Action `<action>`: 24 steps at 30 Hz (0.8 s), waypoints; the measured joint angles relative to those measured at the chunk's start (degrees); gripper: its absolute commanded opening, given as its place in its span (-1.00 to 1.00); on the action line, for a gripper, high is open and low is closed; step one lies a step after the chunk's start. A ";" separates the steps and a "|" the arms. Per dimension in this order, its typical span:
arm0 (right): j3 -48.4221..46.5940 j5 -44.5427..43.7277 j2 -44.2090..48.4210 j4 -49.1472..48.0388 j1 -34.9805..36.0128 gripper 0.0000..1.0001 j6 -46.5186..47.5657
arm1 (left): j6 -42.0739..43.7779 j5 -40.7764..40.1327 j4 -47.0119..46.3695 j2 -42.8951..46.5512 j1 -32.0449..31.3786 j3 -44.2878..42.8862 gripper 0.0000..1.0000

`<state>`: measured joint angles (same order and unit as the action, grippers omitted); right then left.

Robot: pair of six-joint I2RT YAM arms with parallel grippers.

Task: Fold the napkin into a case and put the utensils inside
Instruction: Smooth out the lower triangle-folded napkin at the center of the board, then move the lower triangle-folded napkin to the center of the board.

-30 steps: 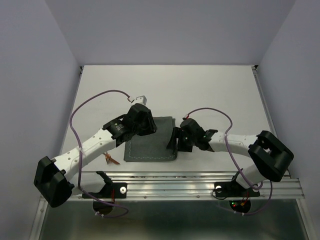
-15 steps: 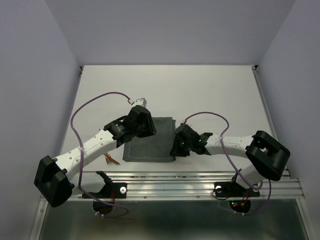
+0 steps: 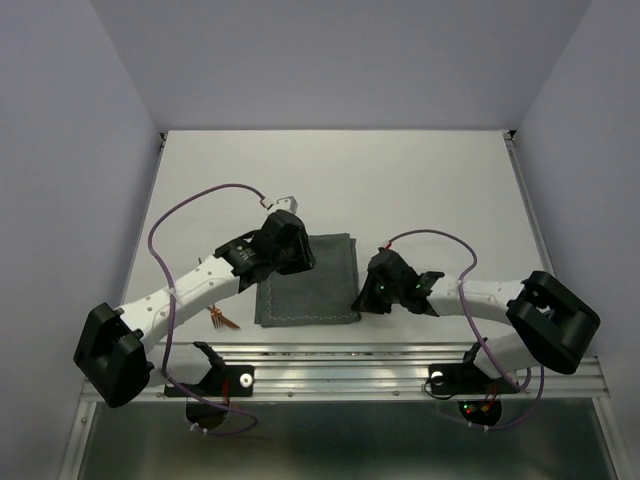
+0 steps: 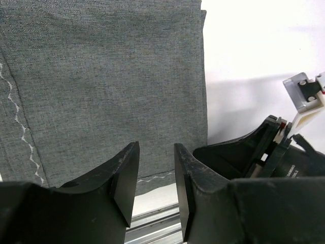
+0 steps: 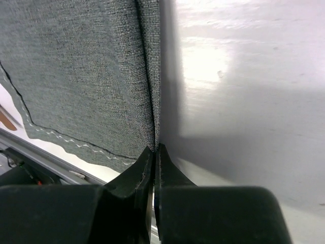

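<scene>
The napkin [image 3: 310, 285] lies folded into a grey-green rectangle near the table's front edge, and it also fills much of the left wrist view [image 4: 101, 76] and the left part of the right wrist view [image 5: 76, 66]. My right gripper [image 3: 362, 300] is at its right edge, low on the table, with the jaws shut [image 5: 154, 148] and pinching the folded edge. My left gripper [image 3: 295, 263] hovers over the napkin's left part, its jaws partly open [image 4: 155, 152] with nothing between them. Copper utensils [image 3: 222, 320] lie left of the napkin, partly under the left arm; a brown tip of one utensil [image 5: 5, 119] shows in the right wrist view.
An aluminium rail [image 3: 400, 360] runs along the near table edge just below the napkin. Purple cables [image 3: 200, 200] loop above both arms. White walls close in the table on the left, right and back.
The right gripper dropped to the napkin's right edge, closed on it, and shifted right. The napkin slid slightly right with it. The left gripper stayed over the cloth.
</scene>
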<state>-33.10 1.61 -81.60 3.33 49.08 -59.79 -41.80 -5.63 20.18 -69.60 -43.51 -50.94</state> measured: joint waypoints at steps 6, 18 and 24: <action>1.36 2.29 1.18 -2.03 -2.58 -0.82 0.72 | 0.55 0.00 -0.52 -1.66 0.15 0.00 -0.08; 2.10 2.99 4.52 -2.32 -7.08 0.12 3.32 | 2.91 0.20 -1.11 -1.22 9.05 6.05 0.47; 1.84 2.95 5.57 -1.36 -10.93 0.02 5.57 | 5.14 0.59 -3.04 -2.84 16.72 6.45 0.08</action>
<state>-31.27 4.56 -76.03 1.98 38.15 -54.22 -36.67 -5.04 17.15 -72.44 -26.79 -44.49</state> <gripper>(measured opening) 0.534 0.655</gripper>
